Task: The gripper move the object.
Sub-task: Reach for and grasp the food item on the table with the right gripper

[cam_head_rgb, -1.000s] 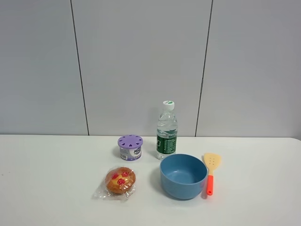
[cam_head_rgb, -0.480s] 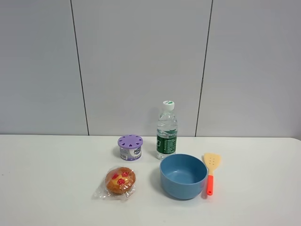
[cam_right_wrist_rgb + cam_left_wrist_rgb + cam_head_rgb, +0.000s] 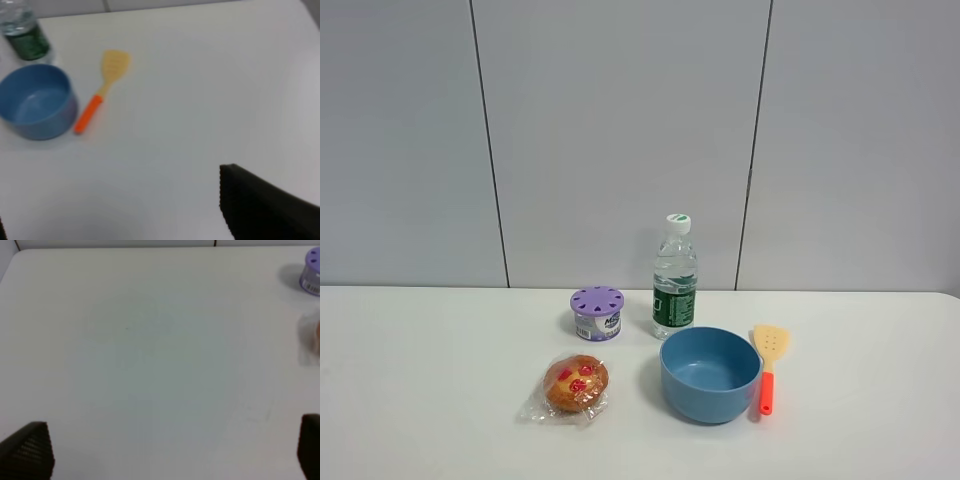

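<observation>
Well, my left tool point(image 3: 170, 447) hangs released, ready for the bun point(image 3: 577, 384) lying apart from the tub point(image 3: 597, 312).

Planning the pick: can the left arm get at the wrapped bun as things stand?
Probably yes. The left gripper is open over bare table, with nothing between it and the bun; the purple tub stands behind, apart.

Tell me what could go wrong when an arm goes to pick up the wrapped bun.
1. The bun sits in loose, crinkly wrap; the jaws may pinch only plastic and it could slip.
2. The purple tub stands close behind it and the blue bowl beside it; a wide approach might knock either one.
</observation>
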You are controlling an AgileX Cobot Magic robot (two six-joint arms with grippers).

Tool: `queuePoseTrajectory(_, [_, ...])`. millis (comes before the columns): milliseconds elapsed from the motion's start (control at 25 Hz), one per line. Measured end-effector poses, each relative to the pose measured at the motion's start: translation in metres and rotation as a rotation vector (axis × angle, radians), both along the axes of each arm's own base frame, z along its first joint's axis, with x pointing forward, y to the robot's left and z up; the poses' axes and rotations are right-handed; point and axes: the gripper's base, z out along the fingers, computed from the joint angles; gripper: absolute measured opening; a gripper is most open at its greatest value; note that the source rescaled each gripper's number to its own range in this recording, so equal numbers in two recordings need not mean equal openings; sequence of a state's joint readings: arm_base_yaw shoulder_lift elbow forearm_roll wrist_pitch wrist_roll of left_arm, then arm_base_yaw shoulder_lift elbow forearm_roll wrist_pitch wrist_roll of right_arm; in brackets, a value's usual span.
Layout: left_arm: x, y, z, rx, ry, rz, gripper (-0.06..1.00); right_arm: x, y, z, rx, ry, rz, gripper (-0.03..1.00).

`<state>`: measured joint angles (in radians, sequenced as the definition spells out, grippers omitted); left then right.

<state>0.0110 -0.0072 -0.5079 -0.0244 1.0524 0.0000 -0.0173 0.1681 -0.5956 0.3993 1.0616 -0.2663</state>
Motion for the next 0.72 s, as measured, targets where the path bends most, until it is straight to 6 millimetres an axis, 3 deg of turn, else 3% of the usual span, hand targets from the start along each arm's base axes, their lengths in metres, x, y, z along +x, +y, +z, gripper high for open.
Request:
queuePoseTrajectory(320, [0.000,0.000,0.000,0.000,0.000,0.000,1.00,0.064,0.019,0.063,-0.073,-0.073,0.330,0.58])
queuePoseTrajectory(600, [0.000,0.000,0.000,0.000,0.000,0.000,1.00,0.131,0.031,0.088,0.031,-0.055,0.480,0.57])
queuePoseTrajectory(720, [0.000,0.000,0.000,0.000,0.000,0.000,1.00,0.149,0.040,0.096,0.038,-0.062,0.559,0.56])
